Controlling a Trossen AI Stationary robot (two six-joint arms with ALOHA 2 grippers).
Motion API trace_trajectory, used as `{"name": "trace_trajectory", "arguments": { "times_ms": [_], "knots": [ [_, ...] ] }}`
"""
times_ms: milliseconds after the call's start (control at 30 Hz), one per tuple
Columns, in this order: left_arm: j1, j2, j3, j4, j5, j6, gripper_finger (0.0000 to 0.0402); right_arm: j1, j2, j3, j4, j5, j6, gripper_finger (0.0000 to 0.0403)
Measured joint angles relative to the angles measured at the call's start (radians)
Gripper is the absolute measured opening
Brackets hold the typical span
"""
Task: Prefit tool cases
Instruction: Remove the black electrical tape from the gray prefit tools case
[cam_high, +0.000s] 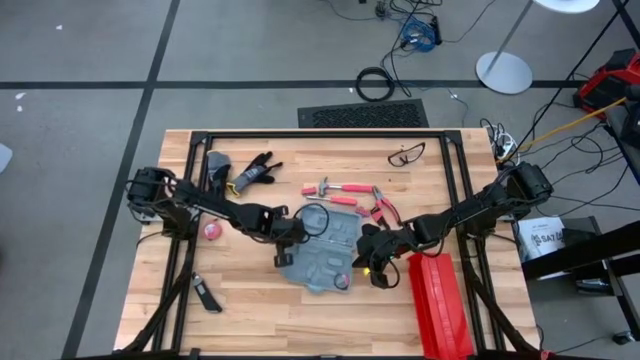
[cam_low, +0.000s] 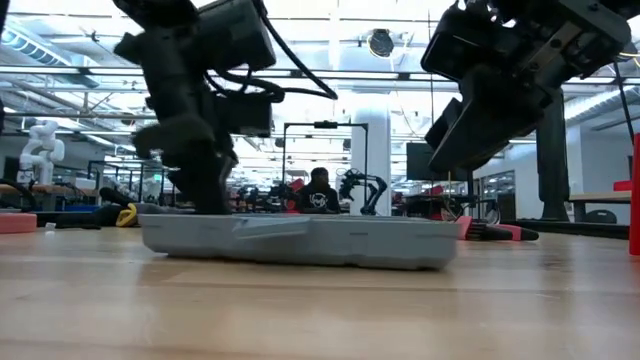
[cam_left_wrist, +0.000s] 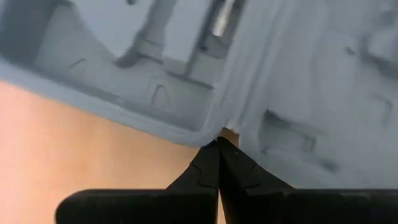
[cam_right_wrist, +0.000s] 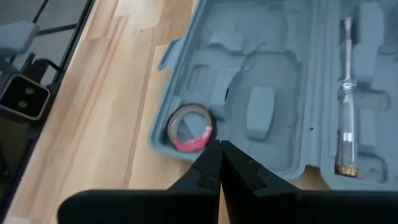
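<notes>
The tool case lies open and flat on the wooden table, blue-grey with moulded slots. A red tape roll and a clear-handled screwdriver sit in its slots. My left gripper is shut, pointing steeply down at the case's left rim, where its two halves meet; in the low view it reaches down to the case. My right gripper is shut and hangs slanted above the case's right part, clear of it. My left gripper has its shut fingertips at the rim of the case beside the notch between the two halves, coming steeply from above. The case lies flat on the table. Whether the tips press on the rim or stand just short of it, I cannot tell.
A long red ribbed box lies near the right front. A pink hammer, pink pliers, safety glasses and black gloves lie behind the case. A pink roll and a knife lie left.
</notes>
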Motion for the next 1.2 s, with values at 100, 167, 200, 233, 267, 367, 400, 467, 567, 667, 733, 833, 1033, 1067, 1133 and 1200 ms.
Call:
{"name": "trace_trajectory", "arguments": {
  "times_ms": [100,167,200,233,267,367,400,467,567,667,733,833,1033,1067,1133,1200],
  "knots": [
    [-0.02,0.0,0.03,-0.062,0.018,-0.004,0.0,-0.001,0.003,0.0,0.008,0.001,-0.044,0.0004],
    [-0.028,0.0,0.06,-0.115,0.018,-0.003,0.0,-0.007,0.009,0.0,0.008,0.001,-0.044,0.0015],
    [-0.03,-0.001,0.075,-0.137,0.018,-0.003,0.0,-0.009,0.014,-0.001,0.008,0.002,-0.039,0.0023],
    [-0.031,-0.001,0.086,-0.151,0.017,-0.004,0.0,-0.012,0.019,-0.001,0.01,0.0,-0.038,0.0032],
    [-0.031,-0.001,0.096,-0.152,0.017,-0.005,0.0,-0.013,0.024,-0.001,0.008,-0.003,-0.031,0.0042],
    [-0.03,-0.001,0.139,-0.082,0.017,-0.005,0.0,-0.012,0.052,0.017,0.006,-0.023,0.015,0.0074],
    [-0.032,-0.002,0.149,-0.038,0.018,-0.005,0.0,-0.012,0.07,0.032,0.007,-0.035,0.018,0.0084],
    [-0.032,-0.002,0.153,0.041,0.028,-0.006,0.0,-0.009,0.115,0.073,0.003,-0.06,0.016,0.0103],
    [-0.033,-0.002,0.153,0.095,0.033,-0.027,0.0,-0.004,0.185,0.163,-0.101,-0.123,-0.016,0.0124],
    [-0.038,-0.002,0.145,0.097,0.033,-0.056,0.0,-0.003,0.237,0.269,-0.281,-0.138,-0.036,0.0133],
    [-0.047,-0.002,0.134,0.097,0.032,-0.06,0.0,-0.004,0.258,0.331,-0.377,-0.137,-0.046,0.0133],
    [-0.07,0.002,0.117,0.125,0.034,-0.079,0.0,-0.007,0.282,0.396,-0.463,-0.127,-0.07,0.013],
    [-0.106,0.077,0.113,0.166,0.034,-0.111,0.0,-0.026,0.334,0.435,-0.475,-0.156,-0.088,0.0122],
    [-0.111,0.094,0.113,0.179,0.034,-0.111,0.0,-0.029,0.344,0.436,-0.472,-0.166,-0.086,0.0122],
    [-0.113,0.137,0.113,0.208,0.036,-0.111,0.0,-0.034,0.368,0.436,-0.466,-0.2,-0.078,0.0121],
    [-0.112,0.165,0.114,0.234,0.043,-0.112,0.0,-0.042,0.387,0.439,-0.457,-0.241,-0.073,0.0119]
  ]
}}
